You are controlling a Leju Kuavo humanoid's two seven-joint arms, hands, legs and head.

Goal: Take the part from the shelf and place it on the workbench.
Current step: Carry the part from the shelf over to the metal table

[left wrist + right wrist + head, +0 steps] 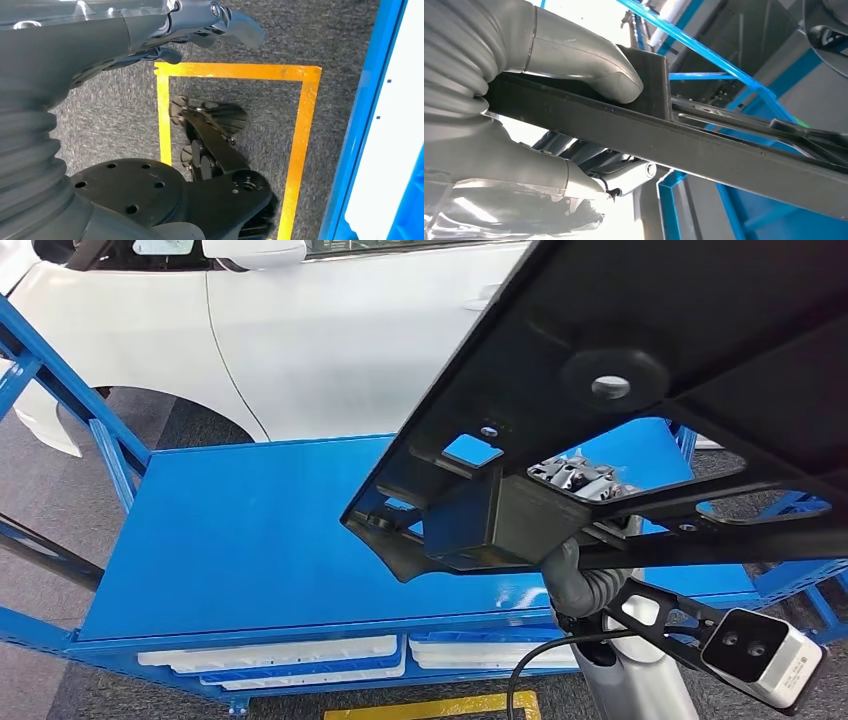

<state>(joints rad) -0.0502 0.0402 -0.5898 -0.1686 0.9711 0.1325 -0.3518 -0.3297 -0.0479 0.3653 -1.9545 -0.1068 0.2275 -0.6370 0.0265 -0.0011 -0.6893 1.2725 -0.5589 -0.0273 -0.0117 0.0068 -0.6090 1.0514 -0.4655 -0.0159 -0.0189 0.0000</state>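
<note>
A large flat black plastic part (640,330) with holes and cut-outs hangs tilted above the right half of the blue shelf top (250,530). My right hand (578,575) grips it from below at a boxy section. In the right wrist view the thumb (589,65) presses one face of a black bar of the part (704,145) while the other fingers clamp the opposite face. My left hand (200,22) hangs at my side over the floor, holding nothing, its fingers loosely extended.
A white car (330,330) stands behind the shelf. White panels (290,655) lie in the shelf's lower tier. Blue frame bars (110,450) rise at the shelf's left. Yellow floor tape (235,72) marks a square on grey carpet beside the blue shelf edge (360,125).
</note>
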